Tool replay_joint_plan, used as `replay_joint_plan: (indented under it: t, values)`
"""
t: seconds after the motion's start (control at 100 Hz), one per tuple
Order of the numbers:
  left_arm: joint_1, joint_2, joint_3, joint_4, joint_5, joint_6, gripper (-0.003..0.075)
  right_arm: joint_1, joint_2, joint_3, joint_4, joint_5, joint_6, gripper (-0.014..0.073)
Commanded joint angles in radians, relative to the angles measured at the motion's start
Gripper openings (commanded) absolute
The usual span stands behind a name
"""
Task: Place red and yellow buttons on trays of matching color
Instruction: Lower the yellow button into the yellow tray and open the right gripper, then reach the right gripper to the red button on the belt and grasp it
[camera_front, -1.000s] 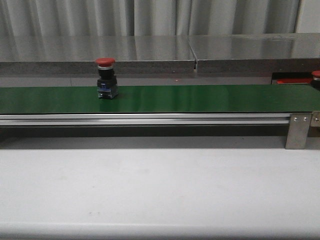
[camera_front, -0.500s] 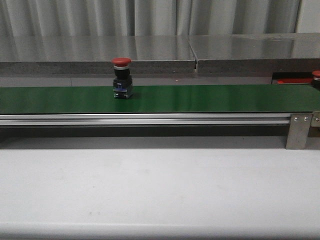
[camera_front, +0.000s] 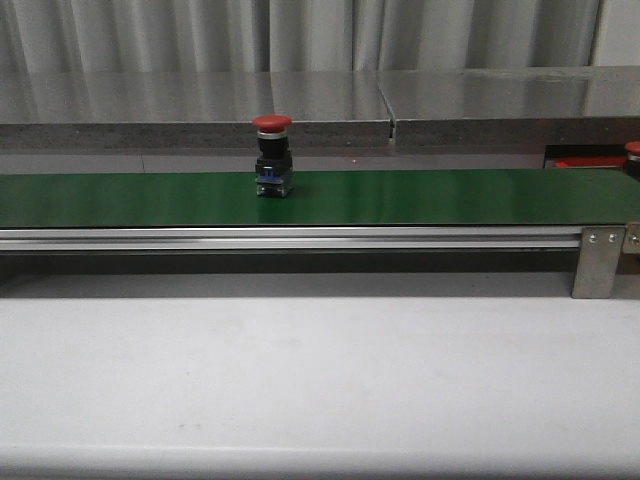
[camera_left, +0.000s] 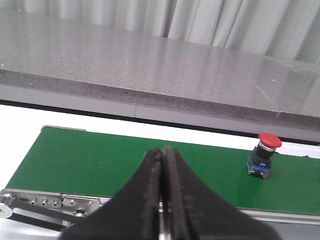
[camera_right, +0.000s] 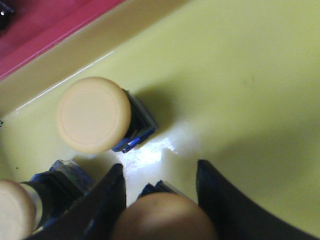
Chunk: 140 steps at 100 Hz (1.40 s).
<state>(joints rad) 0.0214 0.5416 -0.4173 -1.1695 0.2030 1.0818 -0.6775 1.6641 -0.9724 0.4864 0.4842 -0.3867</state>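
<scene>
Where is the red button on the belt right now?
In the front view the red button stands upright on the green belt, a little left of centre, with no gripper near it.

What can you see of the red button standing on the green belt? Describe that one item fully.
The red button has a round, dark-red mushroom cap over a silvery collar, a black body and a blue-tinted base. It stands upright on the green belt, left of centre in the front view, touching only the belt. No end effector is near it; the left wrist view shows it standing free.
</scene>
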Motion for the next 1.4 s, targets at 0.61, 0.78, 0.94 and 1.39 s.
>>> replay_joint_plan:
  t: [0.61, 0.78, 0.94, 1.39]
  values:
    - [-0.008, 0.003, -0.027, -0.024, -0.027, 0.001, -0.0019, 0.004, -0.003, -0.02, 0.025, -0.013, -0.016, 0.0598]
    - [-0.008, 0.003, -0.027, -0.024, -0.027, 0.001, -0.0019, 0.005, -0.094, -0.039, 0.031, -0.015, -0.016, 0.0603]
    - [-0.008, 0.003, -0.027, -0.024, -0.027, 0.001, -0.0019, 0.09, -0.219, -0.039, 0.045, -0.015, -0.079, 0.0603]
    - [-0.008, 0.003, -0.027, -0.024, -0.027, 0.001, -0.0019, 0.655, -0.276, -0.039, 0.054, -0.012, -0.254, 0.0603]
